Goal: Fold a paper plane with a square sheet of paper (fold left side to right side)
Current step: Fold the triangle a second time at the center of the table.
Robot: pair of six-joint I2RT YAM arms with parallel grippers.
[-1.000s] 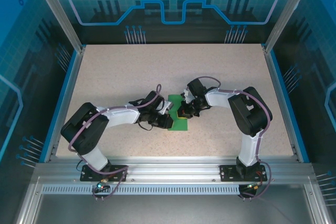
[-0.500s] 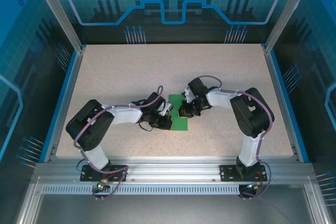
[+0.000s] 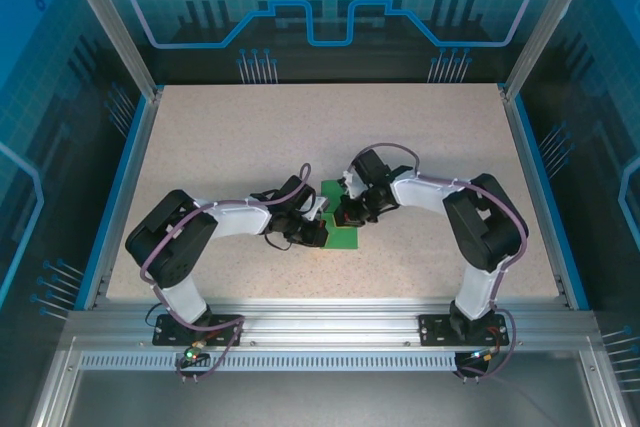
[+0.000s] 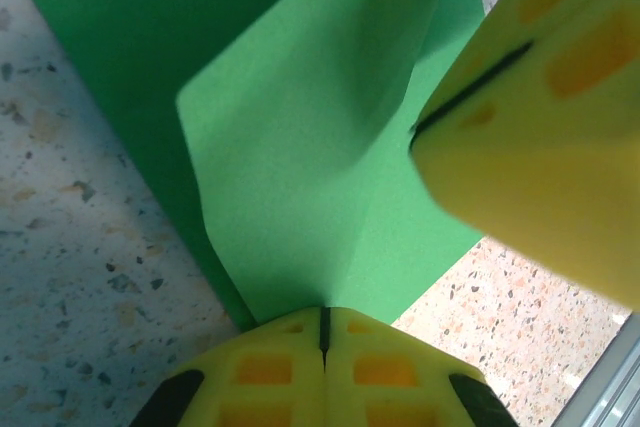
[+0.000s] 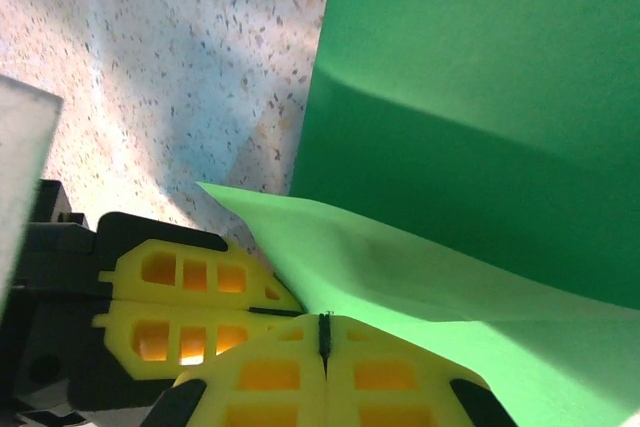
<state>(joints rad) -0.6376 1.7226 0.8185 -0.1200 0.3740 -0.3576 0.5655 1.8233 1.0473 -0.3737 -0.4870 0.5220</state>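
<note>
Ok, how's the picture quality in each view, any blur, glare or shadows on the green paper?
Top external: evenly lit, sharp, the green paper small in frame. Left wrist: the right gripper looms close and blurred; the paper's raised flap is bright, the flat part beneath shaded. Right wrist: the flap is nearly washed out; a soft shadow crosses the table.

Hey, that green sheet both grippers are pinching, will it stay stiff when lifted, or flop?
Probably floppy: the raised flap of the green sheet bows and dimples between the left gripper and right gripper. It looks thin and likely light, so a push could slide it across the table.
</note>
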